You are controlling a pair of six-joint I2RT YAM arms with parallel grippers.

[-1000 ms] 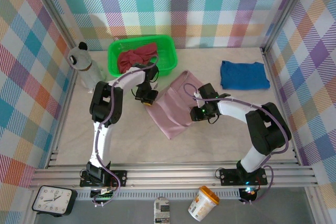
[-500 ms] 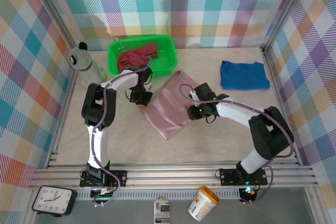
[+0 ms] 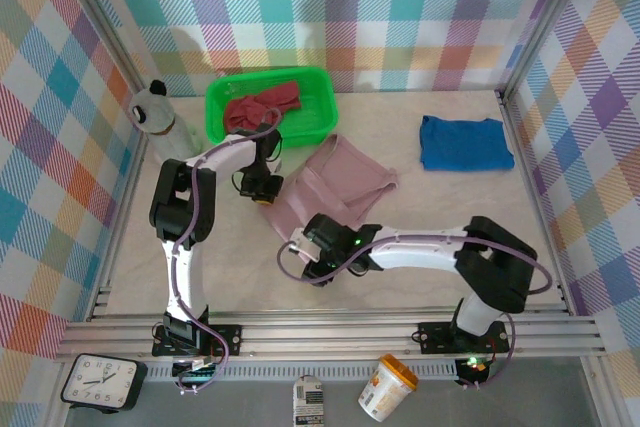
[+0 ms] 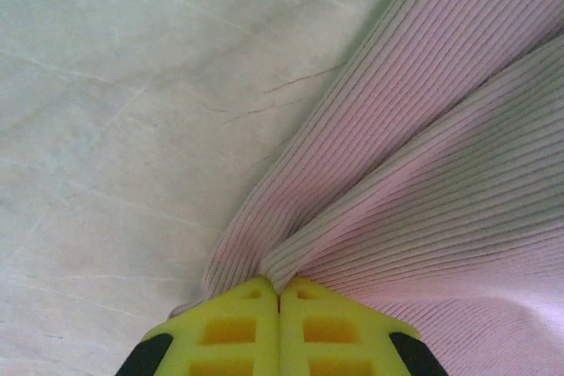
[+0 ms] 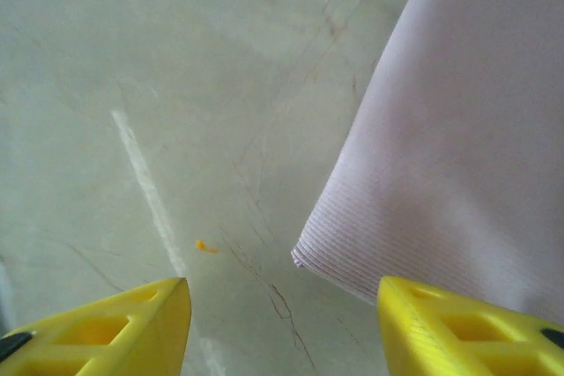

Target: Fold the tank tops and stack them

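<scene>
The pink top (image 3: 335,182) was the one being folded. It lay part-spread at the middle of the table (image 3: 210,267), with bunched ridges running in from its 9 o'clock edge. There the left gripper (image 3: 263,195) was clamped shut on a pinch of the ribbed cloth, and the wrist view showed its yellow tips meeting over a gathered fold. The right gripper (image 3: 312,247) hung low at the top's 7 o'clock corner. Its jaws stood apart and empty, with the corner between them and bare table below.

The blue top (image 3: 465,142) sat folded at 2 o'clock. The red top (image 3: 262,107) was heaped in the basket (image 3: 215,132) at 11 o'clock.

Next, the right gripper probably needed to drop onto that corner and close, so both arms could tension the hem and carry it over.
</scene>
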